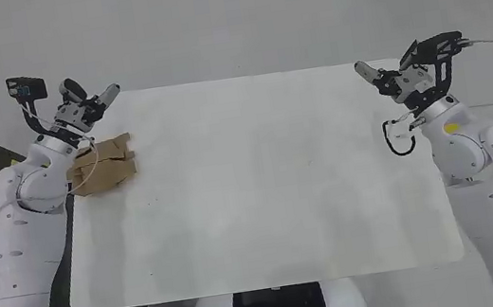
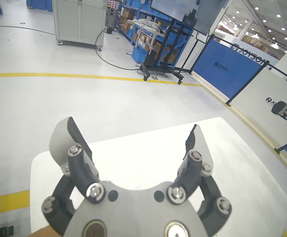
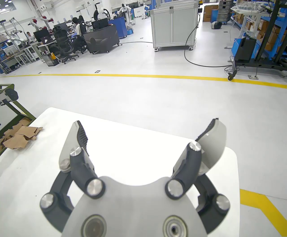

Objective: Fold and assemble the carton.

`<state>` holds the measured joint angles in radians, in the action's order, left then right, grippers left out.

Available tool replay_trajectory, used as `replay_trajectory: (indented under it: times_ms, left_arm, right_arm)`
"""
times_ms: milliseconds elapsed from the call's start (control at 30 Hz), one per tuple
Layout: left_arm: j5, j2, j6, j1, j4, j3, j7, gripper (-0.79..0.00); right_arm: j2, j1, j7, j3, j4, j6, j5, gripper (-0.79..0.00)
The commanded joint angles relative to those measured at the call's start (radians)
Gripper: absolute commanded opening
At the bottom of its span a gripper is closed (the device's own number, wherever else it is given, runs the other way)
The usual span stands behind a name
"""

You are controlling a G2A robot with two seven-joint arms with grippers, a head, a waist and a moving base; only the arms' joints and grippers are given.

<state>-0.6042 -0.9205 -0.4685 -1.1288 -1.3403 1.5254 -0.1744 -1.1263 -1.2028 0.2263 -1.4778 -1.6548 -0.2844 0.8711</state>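
A flat brown carton [image 1: 106, 164] lies unfolded at the left edge of the white table [image 1: 254, 200], partly under my left arm. In the right wrist view the same carton [image 3: 21, 137] shows far off at the table's edge. My left gripper [image 1: 92, 97] hovers open above the table's far left corner, just beyond the carton, with nothing between its fingers [image 2: 77, 137]. My right gripper [image 1: 385, 68] is held open over the far right corner, empty, far from the carton; its fingers [image 3: 78, 134] spread wide.
A green-framed bin [image 3: 13, 112] with more cardboard pieces stands beside the table's left edge. Beyond the table lie open floor with a yellow line [image 2: 89, 77] and racks.
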Motion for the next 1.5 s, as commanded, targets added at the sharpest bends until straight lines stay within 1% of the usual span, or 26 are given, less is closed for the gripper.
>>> replay_trajectory:
  times_ms: [0,67,133,233,333,500,667,833,1333,1400,1467]
  left_arm:
    - [0.047,0.002,0.004,0.001,0.002,0.014,-0.053,0.000]
    - [0.117,0.007,-0.003,0.007,0.016,0.036,-0.157,0.000]
    - [0.254,0.015,-0.053,0.022,0.046,0.060,-0.321,0.000]
    - [0.367,0.031,-0.070,0.053,0.114,0.120,-0.473,0.000]
    - [0.403,0.046,-0.082,0.077,0.176,0.164,-0.572,0.000]
    - [0.302,0.069,-0.111,0.108,0.276,0.204,-0.622,0.000]
    - [0.270,0.088,-0.121,0.151,0.380,0.234,-0.654,0.000]
    - [0.249,0.100,-0.112,0.193,0.453,0.226,-0.698,0.000]
    - [0.249,0.101,-0.113,0.196,0.457,0.225,-0.702,0.000]
    - [0.261,0.098,-0.083,0.189,0.446,0.211,-0.712,0.000]
    - [0.268,0.101,-0.046,0.192,0.438,0.217,-0.709,0.000]
  right_arm:
    - [0.000,0.000,0.000,0.000,0.000,0.000,0.000,0.000]
    - [0.000,0.000,0.000,0.000,0.000,0.000,0.000,0.000]
    - [0.000,0.000,0.000,0.000,0.000,0.000,0.000,0.000]
    - [0.000,0.000,0.000,0.000,0.000,0.000,0.000,0.000]
    - [0.000,0.000,0.000,0.000,0.000,0.000,0.000,0.000]
    - [0.000,0.000,0.000,0.000,0.000,0.000,0.000,0.000]
    - [0.000,0.000,0.000,0.000,0.000,0.000,0.000,0.000]
    - [0.000,0.000,0.000,0.000,0.000,0.000,0.000,0.000]
    - [0.000,0.000,0.000,0.000,0.000,0.000,0.000,0.000]
    - [0.000,0.000,0.000,0.000,0.000,0.000,0.000,0.000]
    - [0.000,0.000,0.000,0.000,0.000,0.000,0.000,0.000]
